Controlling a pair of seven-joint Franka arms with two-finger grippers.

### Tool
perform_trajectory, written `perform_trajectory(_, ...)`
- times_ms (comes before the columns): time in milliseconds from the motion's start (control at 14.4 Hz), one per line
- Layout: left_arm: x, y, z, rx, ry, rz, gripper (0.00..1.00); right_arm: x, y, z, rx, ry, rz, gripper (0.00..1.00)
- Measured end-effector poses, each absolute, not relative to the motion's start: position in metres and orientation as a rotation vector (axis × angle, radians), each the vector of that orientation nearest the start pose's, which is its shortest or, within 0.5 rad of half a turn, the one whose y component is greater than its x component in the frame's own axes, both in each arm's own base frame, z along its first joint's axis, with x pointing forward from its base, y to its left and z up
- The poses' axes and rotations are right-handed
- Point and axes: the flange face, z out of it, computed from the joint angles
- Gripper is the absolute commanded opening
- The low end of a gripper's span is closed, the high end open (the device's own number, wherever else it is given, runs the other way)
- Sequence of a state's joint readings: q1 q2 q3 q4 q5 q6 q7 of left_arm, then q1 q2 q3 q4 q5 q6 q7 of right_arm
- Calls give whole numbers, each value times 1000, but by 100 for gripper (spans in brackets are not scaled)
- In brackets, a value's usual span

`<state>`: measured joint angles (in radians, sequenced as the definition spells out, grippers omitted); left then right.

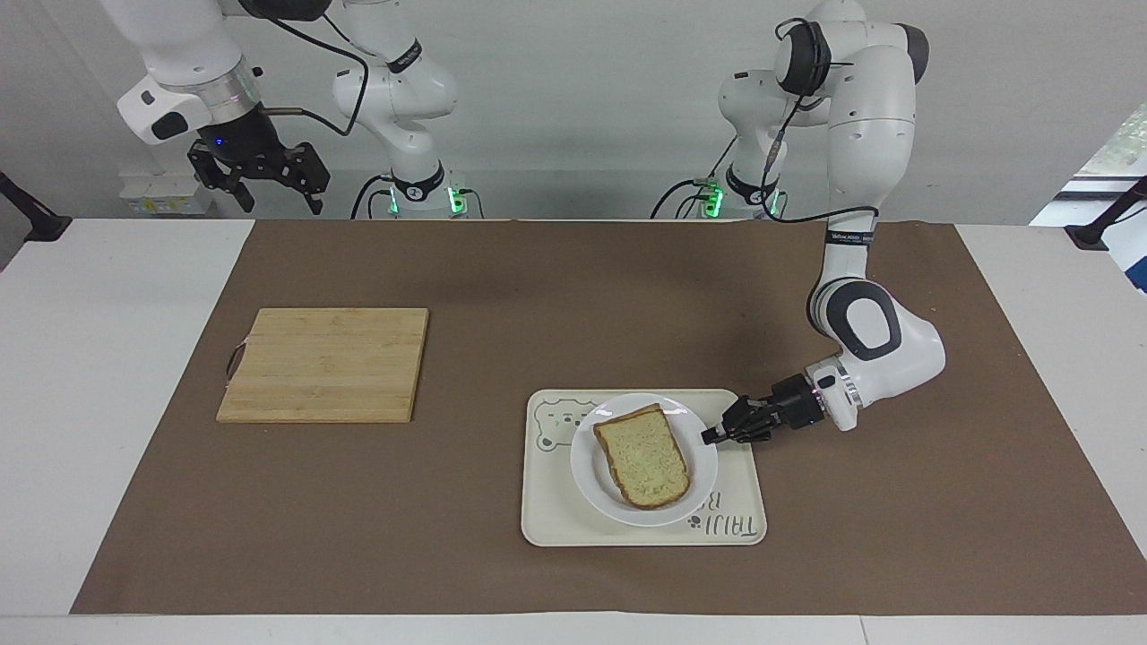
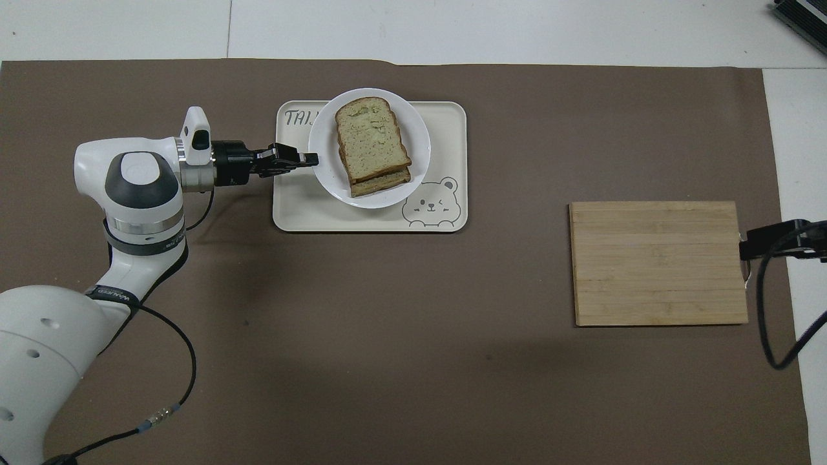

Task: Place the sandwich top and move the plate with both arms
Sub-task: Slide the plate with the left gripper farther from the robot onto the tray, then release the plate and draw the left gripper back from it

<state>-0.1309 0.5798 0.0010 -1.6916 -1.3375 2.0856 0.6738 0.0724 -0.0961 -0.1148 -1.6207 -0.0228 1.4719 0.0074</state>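
Gripping plate [image 1: 596, 488] rim over tray [image 1: 744, 528]: left gripper [image 1: 710, 436]; right gripper [image 1: 269, 184] waiting.

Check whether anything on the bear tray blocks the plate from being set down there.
Nothing visible does. The left pincer is shut on the rim of the plate, over the tray, which shows only its printed bear and lettering.

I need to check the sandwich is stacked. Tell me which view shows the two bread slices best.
The overhead view: under the sandwich top the lower slice's edge peeks out on the plate. The facing view shows only the top slice's face and crust, with the left gripper at the plate's rim.
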Motion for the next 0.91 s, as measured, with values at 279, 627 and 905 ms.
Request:
perform_trajectory(279,665,-144,269,2097,9,134,0,513,-28,644,-3150,80,84,100)
perform_trajectory(627,659,-154,262,2133,-11,95,15,513,-28,644,-3150,80,84,100)
perform_trajectory(905,657,-153,260,2146,-10,83,87,513,-28,644,-3150,80,84,100)
